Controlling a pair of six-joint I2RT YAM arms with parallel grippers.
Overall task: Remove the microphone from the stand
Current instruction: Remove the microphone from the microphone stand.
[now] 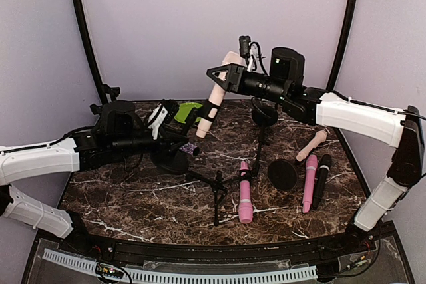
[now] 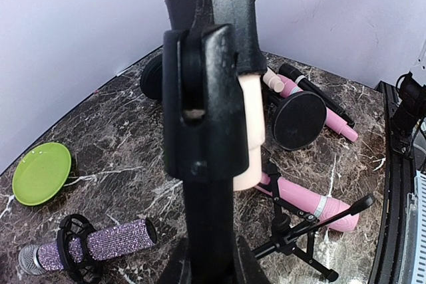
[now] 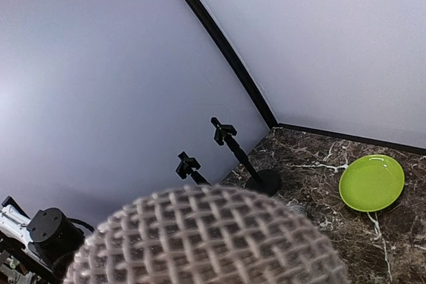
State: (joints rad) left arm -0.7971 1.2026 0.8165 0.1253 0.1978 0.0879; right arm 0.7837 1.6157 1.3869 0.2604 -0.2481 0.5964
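Bright even light, soft shadows, near mic grille [image 3: 200, 237] blurred

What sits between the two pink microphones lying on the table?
A round black disc sits between them, clearest in the top view.

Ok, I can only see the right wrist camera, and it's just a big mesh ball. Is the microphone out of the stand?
Observer: No. The cream microphone sits tilted in the black clip of the stand.
Operator: Is something holding the stand?
Observer: Yes, the left fingers clamp its pole high up.
Operator: Any other microphones?
Observer: Yes, a black microphone lies on the table beside a pink one.
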